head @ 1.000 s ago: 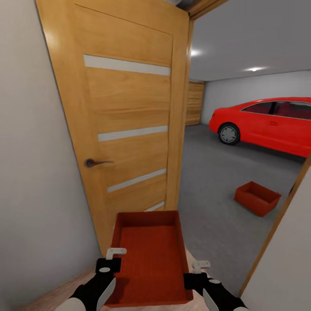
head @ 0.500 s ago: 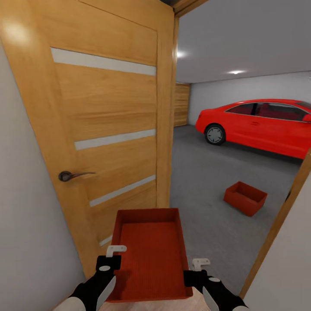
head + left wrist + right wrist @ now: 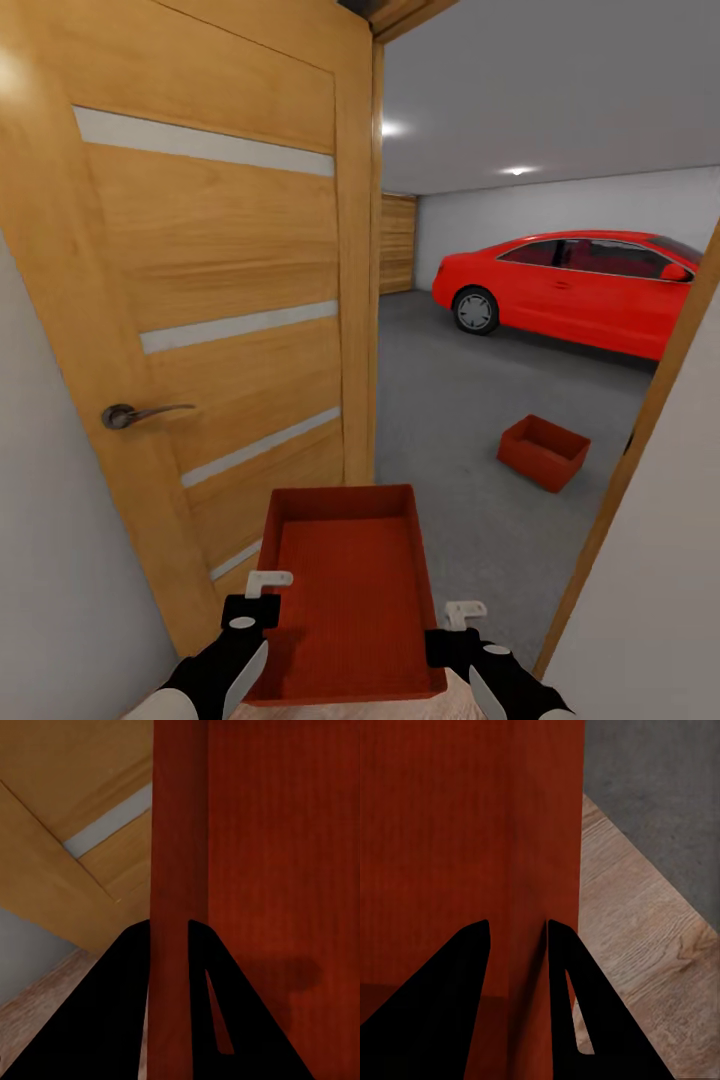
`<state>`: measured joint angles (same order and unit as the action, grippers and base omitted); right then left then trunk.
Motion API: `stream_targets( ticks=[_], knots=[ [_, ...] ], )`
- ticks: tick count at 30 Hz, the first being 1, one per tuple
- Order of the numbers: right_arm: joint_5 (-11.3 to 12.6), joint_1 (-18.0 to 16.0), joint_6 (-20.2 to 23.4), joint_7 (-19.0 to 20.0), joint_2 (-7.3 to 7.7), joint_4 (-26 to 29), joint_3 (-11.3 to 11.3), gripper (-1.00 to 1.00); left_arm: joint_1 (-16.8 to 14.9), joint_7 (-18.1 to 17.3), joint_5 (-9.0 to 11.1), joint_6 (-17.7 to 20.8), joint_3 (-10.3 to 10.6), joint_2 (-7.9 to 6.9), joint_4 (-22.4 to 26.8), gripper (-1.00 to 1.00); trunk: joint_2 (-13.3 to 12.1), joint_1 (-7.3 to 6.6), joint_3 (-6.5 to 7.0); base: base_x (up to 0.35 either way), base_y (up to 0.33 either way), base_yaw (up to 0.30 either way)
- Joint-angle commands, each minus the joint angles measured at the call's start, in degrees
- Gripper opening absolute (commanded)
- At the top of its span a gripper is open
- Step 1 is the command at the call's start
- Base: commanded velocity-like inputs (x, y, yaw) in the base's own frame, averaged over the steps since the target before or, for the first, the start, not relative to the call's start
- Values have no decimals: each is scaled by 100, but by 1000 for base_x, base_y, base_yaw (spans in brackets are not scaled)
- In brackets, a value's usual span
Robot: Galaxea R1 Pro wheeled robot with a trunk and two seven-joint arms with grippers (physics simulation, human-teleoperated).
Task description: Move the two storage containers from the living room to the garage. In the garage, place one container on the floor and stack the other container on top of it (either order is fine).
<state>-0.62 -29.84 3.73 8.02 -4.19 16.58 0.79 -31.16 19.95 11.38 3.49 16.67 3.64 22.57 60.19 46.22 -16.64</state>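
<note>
The view has slid closer to the doorway, the door bulking larger at 10 o'clock: the carry is nearing the garage. The left tool and right tool each pinch a side wall of the bin. The other bin sits on the floor at 1 o'clock, before the car.

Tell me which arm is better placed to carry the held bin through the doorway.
Neither alone: left end effector and right end effector each clamp a side wall of the held bin, so both should carry it together.
</note>
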Motion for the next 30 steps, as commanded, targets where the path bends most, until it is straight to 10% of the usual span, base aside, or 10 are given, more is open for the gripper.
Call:
stream_targets(
  ticks=[1, 30],
  knots=[
    [27, -5, -100, 41, 6, 126, -9, -100, -3, 61, 163, 27, 135, -13, -207, -100, 5, 0, -7, 0, 0, -3],
    [27, -5, -100, 41, 6, 126, -9, -100, -1, 61, 161, 23, 135, -13, -200, -100, 5, 0, 18, -146, 0, -53]
  ],
)
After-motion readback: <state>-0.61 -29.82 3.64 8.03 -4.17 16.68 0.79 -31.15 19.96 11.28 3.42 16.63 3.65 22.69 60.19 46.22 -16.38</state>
